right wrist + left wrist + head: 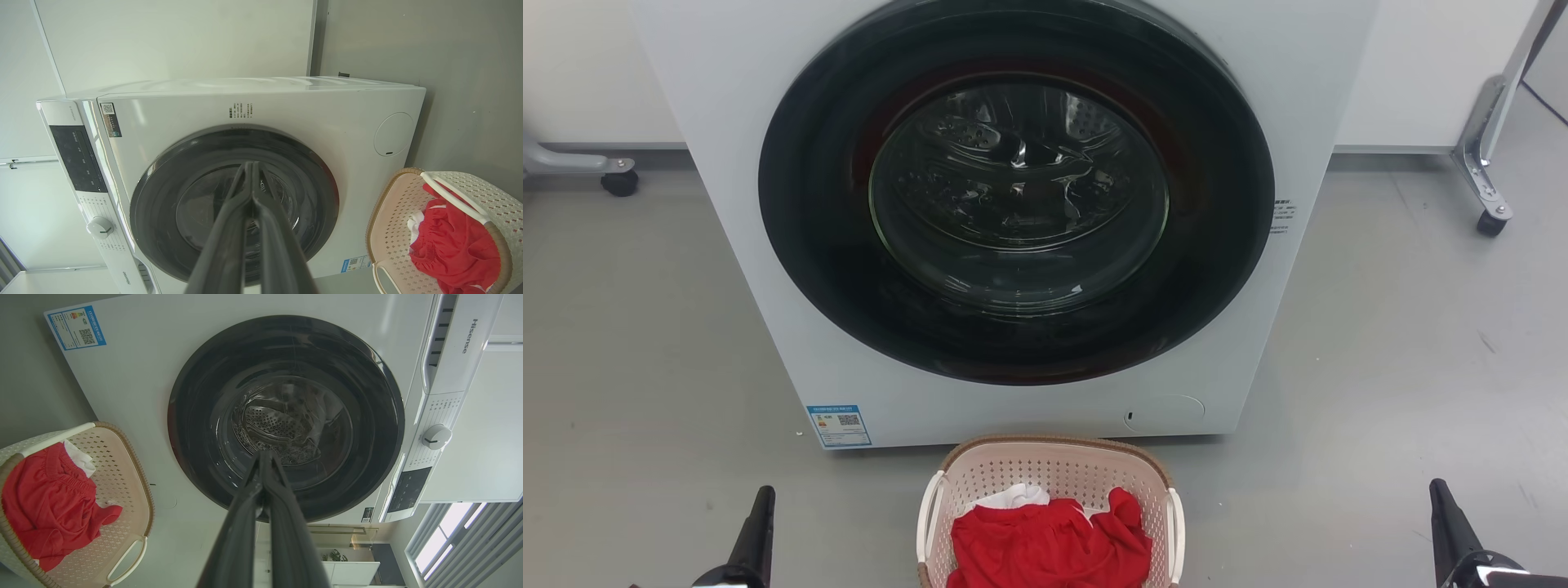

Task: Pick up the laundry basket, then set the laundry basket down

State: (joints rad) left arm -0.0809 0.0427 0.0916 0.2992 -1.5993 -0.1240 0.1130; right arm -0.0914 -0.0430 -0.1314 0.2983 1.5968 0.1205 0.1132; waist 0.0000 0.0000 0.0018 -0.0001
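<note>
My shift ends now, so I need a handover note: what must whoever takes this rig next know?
Left gripper: shut, empty, touching nothing.
Right gripper: shut, empty, touching nothing.
Laundry basket: on the floor in front of the washing machine, between the grippers, holding red clothing and a white cloth.
Done: nothing; basket not yet gripped.
Left to do: pick it up, set it down.

1. The grey floor (1380, 367) carries a white washing machine (727, 163).
2. The laundry basket (1045, 472) sits on the floor, just before the machine's front.
3. A left castor (619, 181) and a right castor (1492, 222) stand well apart, either side.
</note>
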